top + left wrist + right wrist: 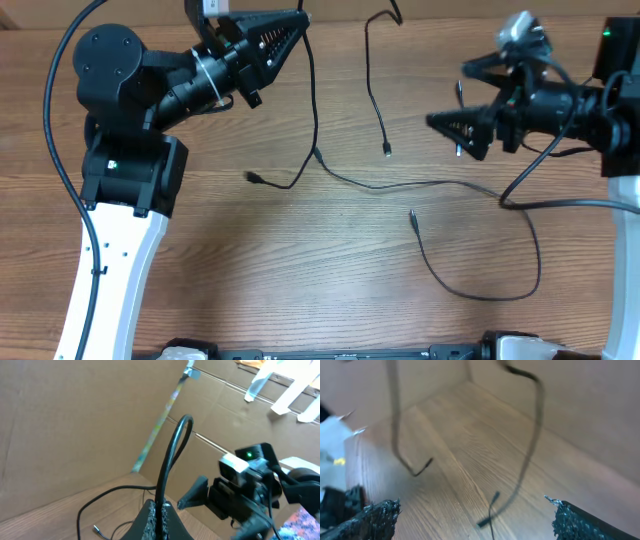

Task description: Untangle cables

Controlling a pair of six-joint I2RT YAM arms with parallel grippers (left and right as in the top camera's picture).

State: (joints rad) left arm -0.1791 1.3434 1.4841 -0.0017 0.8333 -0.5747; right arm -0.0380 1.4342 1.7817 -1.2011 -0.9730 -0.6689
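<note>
Nearest the arm bases, one of the cables (480, 296) makes a big loop on the table (250, 270). It runs up to mid-table and meets another strand by a plug end (252, 177). Can't tell if that's knotted or just crossing. Further back, the left claw (298, 24) is clamped shut on the long cable (316, 95). The right claw (447, 95) gapes wide, empty, near the short cable (372, 90). Looks like mid reach to me. Next move probably needs the right one gripping the cable the left one holds.
</note>
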